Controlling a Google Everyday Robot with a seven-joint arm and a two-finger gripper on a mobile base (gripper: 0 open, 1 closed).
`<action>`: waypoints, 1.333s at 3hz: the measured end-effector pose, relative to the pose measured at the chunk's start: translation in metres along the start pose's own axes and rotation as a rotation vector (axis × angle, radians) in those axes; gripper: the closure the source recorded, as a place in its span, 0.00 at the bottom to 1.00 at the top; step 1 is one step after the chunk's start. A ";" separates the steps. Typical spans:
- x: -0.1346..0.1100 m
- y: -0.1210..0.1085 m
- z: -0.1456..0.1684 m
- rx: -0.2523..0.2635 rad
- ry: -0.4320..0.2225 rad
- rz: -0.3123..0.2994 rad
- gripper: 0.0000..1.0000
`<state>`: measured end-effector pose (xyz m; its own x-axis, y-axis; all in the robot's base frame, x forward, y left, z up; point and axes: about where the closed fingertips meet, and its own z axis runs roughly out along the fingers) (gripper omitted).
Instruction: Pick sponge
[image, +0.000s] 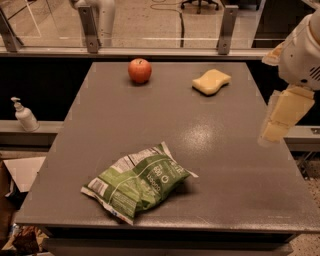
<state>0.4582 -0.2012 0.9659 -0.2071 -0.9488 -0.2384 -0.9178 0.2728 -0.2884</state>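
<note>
Hovering right of the table (225, 165), the tool (280, 117) is apart from the sponge (211, 81).

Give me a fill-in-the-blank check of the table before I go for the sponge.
The sponge lies at the far end of the table, right of the red ____.
The gripper hangs beside the table's ____ edge, apart from the sponge.
Nearest the table's front edge lies a green snack ____.
The pump bottle stands off the table, to its ____.
Missing words: apple; right; bag; left.
</note>
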 end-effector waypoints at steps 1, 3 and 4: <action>-0.013 -0.022 0.024 0.048 -0.049 0.012 0.00; -0.032 -0.092 0.085 0.087 -0.173 0.125 0.00; -0.034 -0.121 0.118 0.092 -0.222 0.209 0.00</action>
<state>0.6165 -0.1837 0.8999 -0.2997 -0.8153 -0.4954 -0.8266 0.4812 -0.2920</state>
